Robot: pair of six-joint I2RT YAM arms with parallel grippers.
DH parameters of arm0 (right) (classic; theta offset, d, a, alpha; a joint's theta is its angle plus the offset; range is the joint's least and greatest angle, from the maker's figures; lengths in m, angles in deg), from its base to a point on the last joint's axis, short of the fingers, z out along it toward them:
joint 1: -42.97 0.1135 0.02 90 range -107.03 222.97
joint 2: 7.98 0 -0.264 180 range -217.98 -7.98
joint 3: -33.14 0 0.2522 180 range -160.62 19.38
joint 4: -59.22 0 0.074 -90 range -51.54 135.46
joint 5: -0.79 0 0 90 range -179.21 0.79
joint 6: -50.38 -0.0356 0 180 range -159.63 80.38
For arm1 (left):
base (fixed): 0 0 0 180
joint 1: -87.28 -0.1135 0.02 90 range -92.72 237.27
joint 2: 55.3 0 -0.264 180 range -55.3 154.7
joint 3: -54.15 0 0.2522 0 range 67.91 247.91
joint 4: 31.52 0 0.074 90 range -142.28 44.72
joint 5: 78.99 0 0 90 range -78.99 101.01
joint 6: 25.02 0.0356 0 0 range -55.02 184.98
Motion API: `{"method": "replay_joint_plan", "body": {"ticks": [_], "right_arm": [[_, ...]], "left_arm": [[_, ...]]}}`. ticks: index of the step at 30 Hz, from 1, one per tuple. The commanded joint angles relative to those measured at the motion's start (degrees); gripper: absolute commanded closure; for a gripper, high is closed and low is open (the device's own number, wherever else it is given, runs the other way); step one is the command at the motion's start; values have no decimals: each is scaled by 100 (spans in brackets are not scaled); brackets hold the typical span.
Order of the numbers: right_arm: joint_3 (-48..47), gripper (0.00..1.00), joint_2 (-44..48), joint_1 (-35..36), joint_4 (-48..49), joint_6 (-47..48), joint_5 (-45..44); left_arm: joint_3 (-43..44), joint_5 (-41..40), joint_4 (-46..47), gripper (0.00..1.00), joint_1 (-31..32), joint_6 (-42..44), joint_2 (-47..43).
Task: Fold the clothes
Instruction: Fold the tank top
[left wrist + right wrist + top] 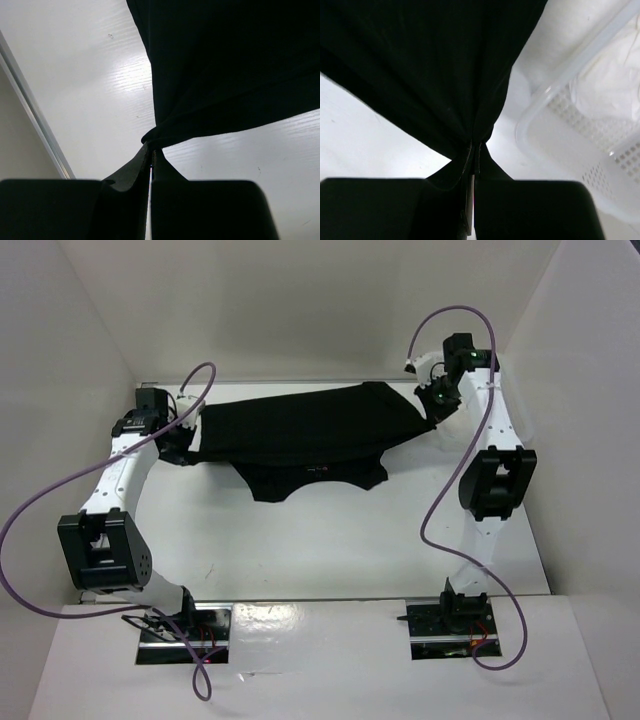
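Note:
The clothes are one black T-shirt [305,430], stretched across the far half of the table between my two arms, its lower part hanging and lying toward the near side with a small label [318,472] at the neckline. My left gripper [188,443] is shut on the shirt's left end; the left wrist view has its fingertips [151,146] pinching a bunched corner of the fabric [225,65]. At the far right, my right gripper [432,405] is shut on the other end, where the fabric [430,65] gathers into the closed fingertips [476,146].
A white mesh basket [580,145] with white fabric [610,85] inside lies close by the right gripper in the right wrist view. White walls enclose the table on the left, back and right. Purple cables loop from both arms.

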Motion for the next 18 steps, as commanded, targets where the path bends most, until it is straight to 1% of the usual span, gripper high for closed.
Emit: {"method": "replay_joint_plan", "body": {"ticks": [1,2,7,13,16,18], "right_arm": [[632,100,663,119,378,348,-573],[999,100,734,189,378,401,-644],[2029,99,1121,374,685,585,-1048],[2785,98,1298,567,686,639,-1172],[3180,90,1359,629,686,709,-1382],[3349,80,1411,769,599,762,-1436]], "left_arm": [[-61,-72,-51,100,-33,224,-254],[-132,-124,-51,100,-33,224,-314],[-325,-125,-217,100,-33,399,-499],[-712,-352,-332,100,-33,627,-850],[-984,-476,-393,100,-33,785,-992],[-1116,-660,-482,100,-33,839,-1132]]}}
